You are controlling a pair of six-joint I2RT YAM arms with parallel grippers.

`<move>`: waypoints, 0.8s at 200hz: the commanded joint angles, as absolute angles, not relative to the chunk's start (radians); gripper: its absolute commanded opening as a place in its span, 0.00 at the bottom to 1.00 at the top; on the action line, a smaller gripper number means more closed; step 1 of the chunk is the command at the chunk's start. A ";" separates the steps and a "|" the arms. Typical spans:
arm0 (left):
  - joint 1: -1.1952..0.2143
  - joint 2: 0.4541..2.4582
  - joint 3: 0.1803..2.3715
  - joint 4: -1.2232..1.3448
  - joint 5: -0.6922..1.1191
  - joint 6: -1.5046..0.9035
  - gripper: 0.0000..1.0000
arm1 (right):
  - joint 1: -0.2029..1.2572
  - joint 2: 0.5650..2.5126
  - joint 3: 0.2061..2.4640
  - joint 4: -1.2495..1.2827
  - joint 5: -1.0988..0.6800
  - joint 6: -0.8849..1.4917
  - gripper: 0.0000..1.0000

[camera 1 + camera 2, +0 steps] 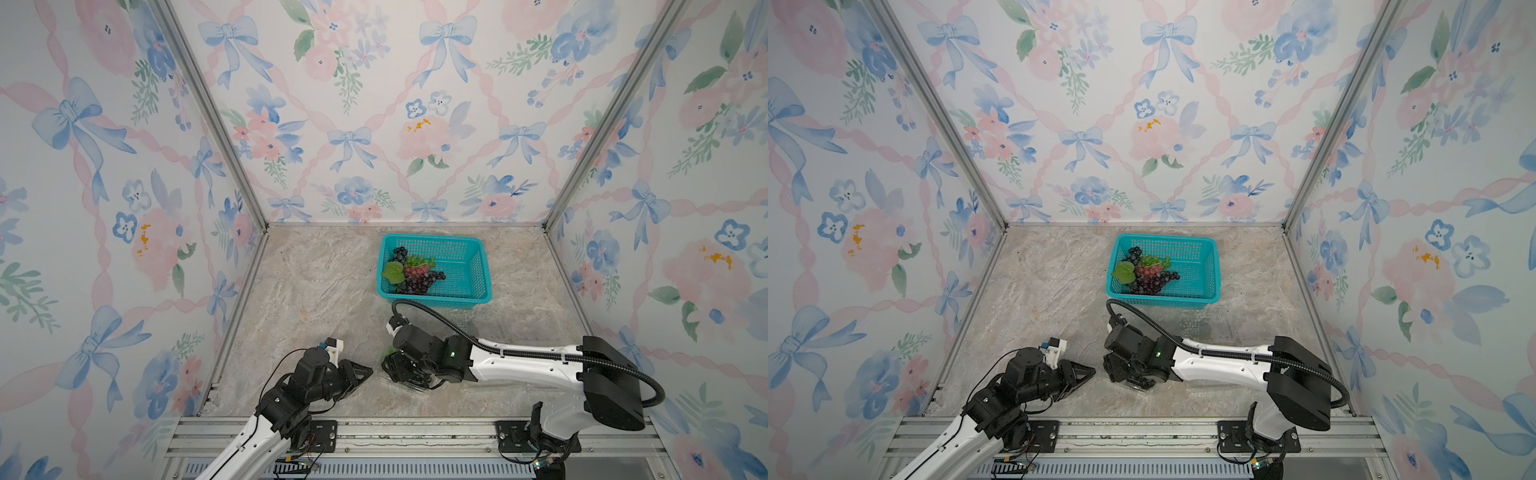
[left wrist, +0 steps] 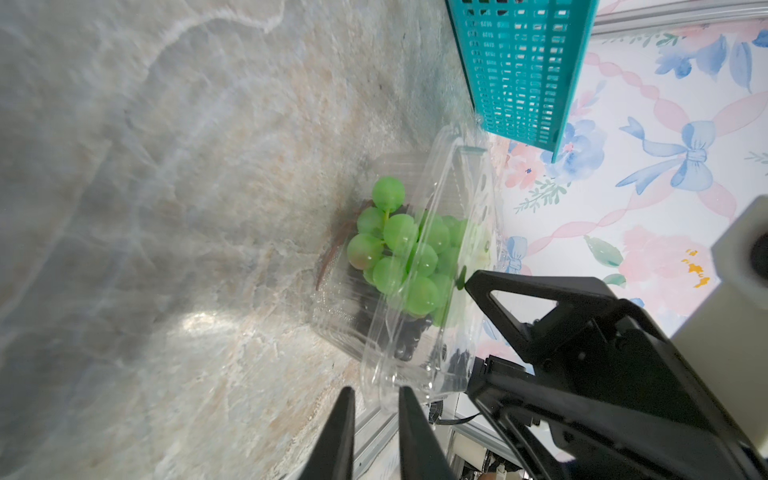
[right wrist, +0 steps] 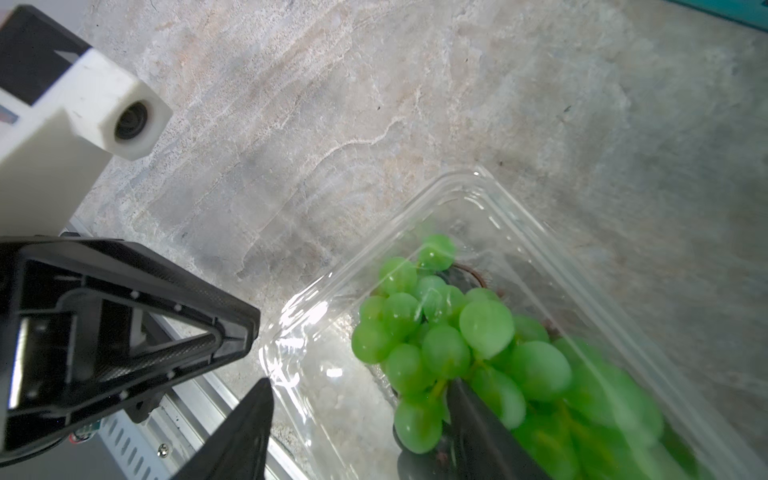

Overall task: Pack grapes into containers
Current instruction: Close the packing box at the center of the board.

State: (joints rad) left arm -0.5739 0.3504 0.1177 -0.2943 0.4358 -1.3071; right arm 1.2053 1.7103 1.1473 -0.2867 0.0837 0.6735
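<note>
One bunch of green grapes [image 3: 457,345] lies in a clear box [image 3: 482,174] at the near middle of the table [image 1: 316,291]. In both top views it is mostly hidden under the right gripper [image 3: 359,382]. That gripper hangs over it with jaws spread wide, one finger over the berries and the other outside the box's rim. The left gripper [image 2: 376,388] points at the box from the left. Its jaws are almost together, with the box's corner right at their tips; whether they pinch it I cannot tell. Farther back, right of centre, a teal basket [image 1: 432,237] holds more grapes [image 1: 417,276], dark, red and green, with a leaf [image 1: 392,272], bunched at its left end
</note>
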 commanded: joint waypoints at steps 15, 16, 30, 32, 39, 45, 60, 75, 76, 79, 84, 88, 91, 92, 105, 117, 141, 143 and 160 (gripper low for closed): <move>-0.566 0.384 0.152 -0.255 0.458 -1.322 0.23 | 1.200 1.756 1.108 -0.345 0.055 0.694 0.66; -0.566 0.385 0.152 -0.252 0.458 -1.322 0.23 | 1.200 1.756 1.108 -0.345 0.055 0.694 0.66; -0.567 0.395 0.146 -0.229 0.465 -1.333 0.24 | 1.200 1.755 1.109 -0.342 0.055 0.695 0.66; -0.567 0.396 0.145 -0.223 0.465 -1.335 0.24 | 1.200 1.755 1.109 -0.341 0.055 0.695 0.66; -0.569 0.398 0.140 -0.209 0.464 -1.343 0.24 | 1.200 1.755 1.110 -0.340 0.057 0.696 0.66; -0.567 0.400 0.131 -0.189 0.466 -1.353 0.24 | 1.200 1.756 1.110 -0.339 0.057 0.695 0.66; -0.567 0.403 0.111 -0.157 0.475 -1.372 0.24 | 1.200 1.756 1.111 -0.341 0.057 0.693 0.66; -0.567 0.395 0.103 -0.152 0.473 -1.380 0.24 | 1.199 1.753 1.108 -0.342 0.058 0.695 0.66; -0.567 0.394 0.102 -0.151 0.472 -1.380 0.24 | 1.199 1.752 1.109 -0.343 0.058 0.695 0.66; -0.569 0.393 0.101 -0.148 0.470 -1.382 0.24 | 1.199 1.752 1.108 -0.342 0.059 0.695 0.66; -0.568 0.391 0.097 -0.146 0.471 -1.385 0.24 | 1.198 1.750 1.108 -0.341 0.059 0.697 0.66; -0.569 0.391 0.093 -0.145 0.472 -1.385 0.24 | 1.198 1.750 1.107 -0.340 0.058 0.696 0.66; -0.567 0.393 0.089 -0.145 0.473 -1.385 0.24 | 1.198 1.749 1.106 -0.341 0.058 0.696 0.66; -0.567 0.393 0.088 -0.145 0.474 -1.385 0.24 | 1.198 1.749 1.106 -0.341 0.058 0.696 0.66; -0.567 0.403 0.081 -0.145 0.484 -1.381 0.22 | 1.198 1.747 1.108 -0.341 0.059 0.695 0.66; -0.569 0.408 0.083 -0.146 0.485 -1.375 0.21 | 1.198 1.747 1.107 -0.342 0.059 0.695 0.66; -0.568 0.427 0.092 -0.146 0.480 -1.358 0.21 | 1.198 1.746 1.105 -0.342 0.057 0.696 0.66; -0.568 0.429 0.093 -0.146 0.479 -1.358 0.21 | 1.198 1.745 1.105 -0.342 0.057 0.696 0.66; -0.568 0.448 0.100 -0.147 0.480 -1.345 0.21 | 1.198 1.744 1.102 -0.339 0.059 0.696 0.66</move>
State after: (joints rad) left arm -0.5739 0.4255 0.0956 -0.1684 0.4580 -1.3724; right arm 1.2041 1.7100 1.1431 -0.2775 0.0826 0.6739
